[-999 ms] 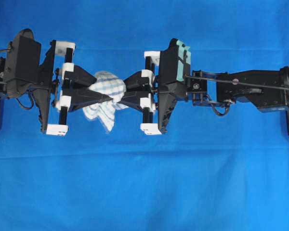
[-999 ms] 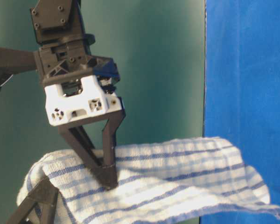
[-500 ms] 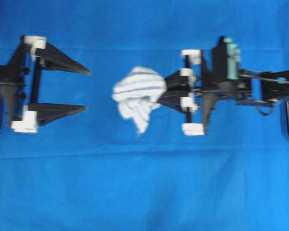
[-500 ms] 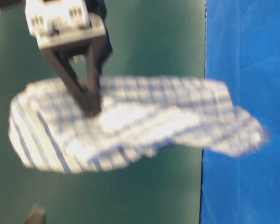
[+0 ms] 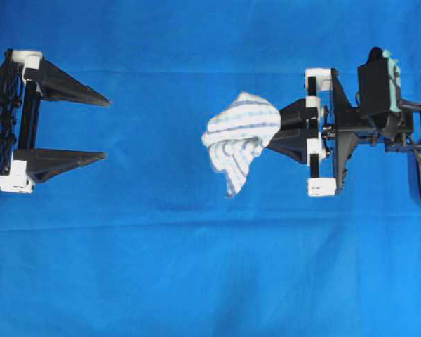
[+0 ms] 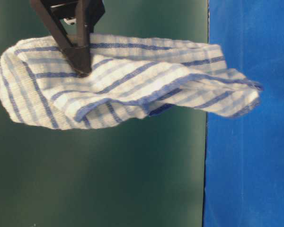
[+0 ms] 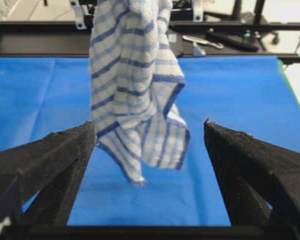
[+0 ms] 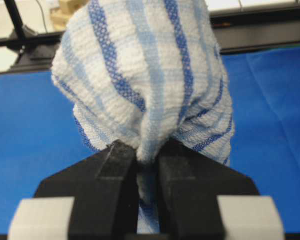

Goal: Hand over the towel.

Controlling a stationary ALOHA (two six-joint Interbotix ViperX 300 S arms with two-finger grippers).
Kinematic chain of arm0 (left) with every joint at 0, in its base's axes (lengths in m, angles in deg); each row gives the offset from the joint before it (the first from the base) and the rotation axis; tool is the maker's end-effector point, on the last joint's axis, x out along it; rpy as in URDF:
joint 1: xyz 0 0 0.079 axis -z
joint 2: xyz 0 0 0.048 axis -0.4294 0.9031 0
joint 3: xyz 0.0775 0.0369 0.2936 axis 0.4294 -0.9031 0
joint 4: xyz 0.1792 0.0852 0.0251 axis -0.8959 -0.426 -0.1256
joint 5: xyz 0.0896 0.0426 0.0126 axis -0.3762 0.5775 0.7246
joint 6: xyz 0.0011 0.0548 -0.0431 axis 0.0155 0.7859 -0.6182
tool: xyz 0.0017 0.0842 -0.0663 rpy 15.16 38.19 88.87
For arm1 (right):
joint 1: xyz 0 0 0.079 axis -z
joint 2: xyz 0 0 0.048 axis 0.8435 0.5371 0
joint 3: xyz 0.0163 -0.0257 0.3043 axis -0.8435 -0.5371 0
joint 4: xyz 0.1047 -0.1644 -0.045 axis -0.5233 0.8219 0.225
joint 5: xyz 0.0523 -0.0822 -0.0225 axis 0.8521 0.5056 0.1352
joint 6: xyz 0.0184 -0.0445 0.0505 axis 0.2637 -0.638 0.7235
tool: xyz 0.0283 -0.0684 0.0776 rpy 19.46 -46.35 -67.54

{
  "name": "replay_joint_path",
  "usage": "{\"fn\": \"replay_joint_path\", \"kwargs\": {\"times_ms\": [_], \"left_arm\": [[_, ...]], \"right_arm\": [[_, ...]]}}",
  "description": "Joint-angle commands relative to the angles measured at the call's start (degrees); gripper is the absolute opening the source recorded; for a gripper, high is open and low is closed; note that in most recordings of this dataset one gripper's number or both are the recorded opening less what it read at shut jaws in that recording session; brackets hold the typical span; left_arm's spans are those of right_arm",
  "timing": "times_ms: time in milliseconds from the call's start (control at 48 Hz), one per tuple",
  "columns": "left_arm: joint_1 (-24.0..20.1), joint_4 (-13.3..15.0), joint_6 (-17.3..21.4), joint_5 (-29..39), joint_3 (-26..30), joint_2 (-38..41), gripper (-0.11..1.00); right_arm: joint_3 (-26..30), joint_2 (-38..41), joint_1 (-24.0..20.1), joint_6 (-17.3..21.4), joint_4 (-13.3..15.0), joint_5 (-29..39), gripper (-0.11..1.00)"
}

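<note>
Blue-draped surface (image 5: 196, 281), towel now with the right arm.
Overhead: the right gripper (image 5: 284, 130) pinches the towel (image 5: 240, 133), which bunches just beyond its fingertips, clear of the cloth; the left gripper (image 5: 105, 130) stands well apart, fingers spread and bare. Left wrist view: towel hangs ahead between the spread fingers (image 7: 50, 160), untouched. Right wrist view: fingers (image 8: 117, 167) clamp a fold. Handover looks essentially done.

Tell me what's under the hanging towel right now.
Only the blue tablecloth lies below the towel, which hangs clear of it from the shut right pincer. The cloth directly beneath is hidden from overhead; the left pincer stands open, apart.
</note>
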Motion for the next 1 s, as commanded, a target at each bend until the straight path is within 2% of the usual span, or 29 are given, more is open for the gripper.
{"fn": "replay_joint_path", "kwargs": {"times_ms": [0, 146, 416, 562, 770, 979], "left_arm": [[-0.2, 0.1, -0.1, -0.4, 0.8, 0.1, 0.92], [-0.2, 0.1, -0.1, -0.5, 0.7, 0.2, 0.92], [-0.2, 0.1, -0.2, -0.6, 0.5, 1.1, 0.92], [-0.2, 0.1, -0.2, -0.6, 0.5, 1.6, 0.92], [-0.2, 0.1, -0.2, -0.6, 0.4, 1.8, 0.92], [-0.2, 0.1, -0.2, -0.6, 0.2, 1.9, 0.92]], "right_arm": [[1.6, 0.2, -0.1, -0.1, -0.1, 0.4, 0.09], [3.8, 3.0, 0.4, 0.0, -0.1, 5.5, 0.09], [13.6, 14.9, 1.7, 0.0, -0.1, 24.3, 0.09], [17.1, 22.1, 1.7, -0.1, -0.1, 31.0, 0.09], [19.4, 30.8, 0.8, 0.0, -0.1, 31.4, 0.09], [20.1, 33.5, 0.7, 1.1, -0.3, 29.3, 0.09]]}}
